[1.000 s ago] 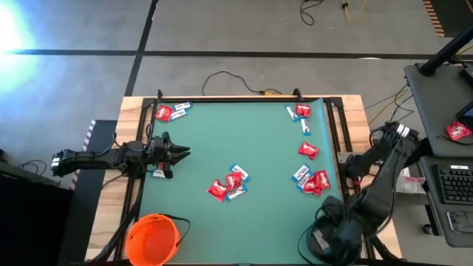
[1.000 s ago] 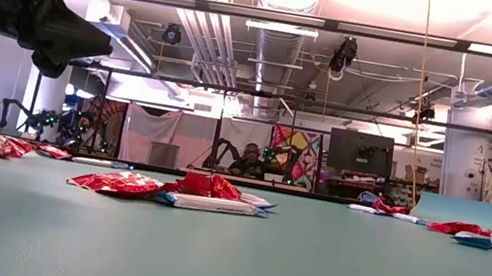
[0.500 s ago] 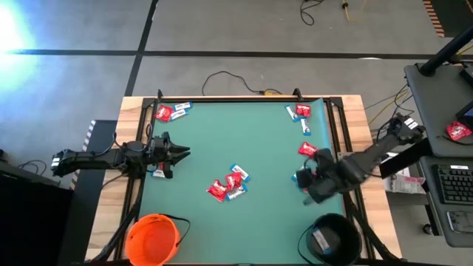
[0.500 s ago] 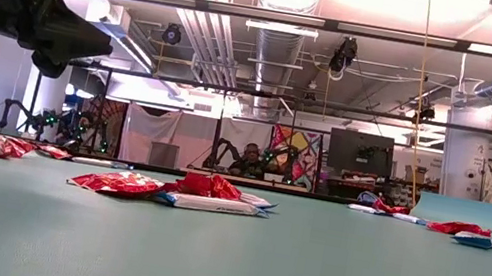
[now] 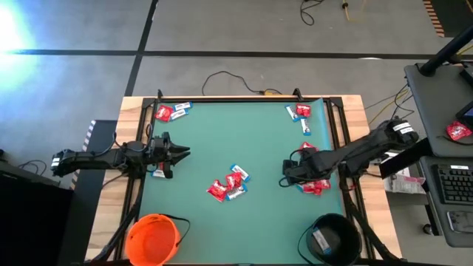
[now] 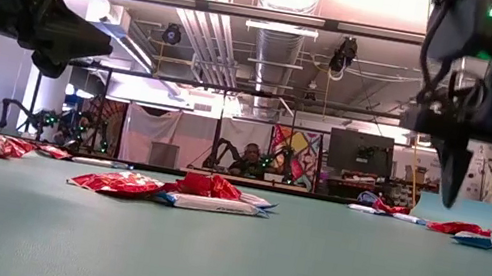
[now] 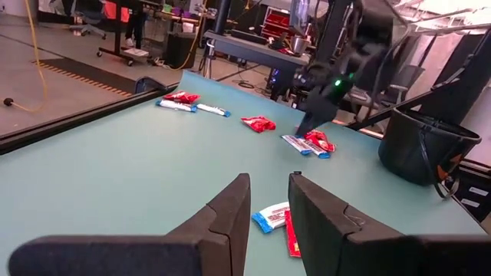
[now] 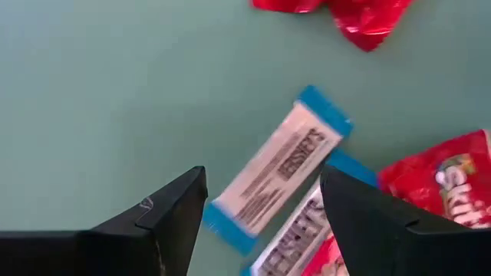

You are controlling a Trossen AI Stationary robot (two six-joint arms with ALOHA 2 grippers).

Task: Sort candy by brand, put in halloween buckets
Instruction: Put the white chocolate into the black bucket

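Two buckets sit at the bottom of the high view: an orange bucket (image 5: 153, 238) at lower left, a black bucket (image 5: 332, 236) at lower right. Five little groups of candy lie on the green mat (image 5: 236, 140). The right gripper (image 5: 289, 174) hangs, fingers apart, over a blue-and-white Hershey's bar (image 8: 278, 167) beside red Skittles packs (image 8: 445, 182). The left gripper (image 5: 179, 153), fingers nearly together and empty, waits at the left.

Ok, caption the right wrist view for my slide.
Right gripper open, poised over a blue-and-white candy bar on the green mat, red candies alongside.
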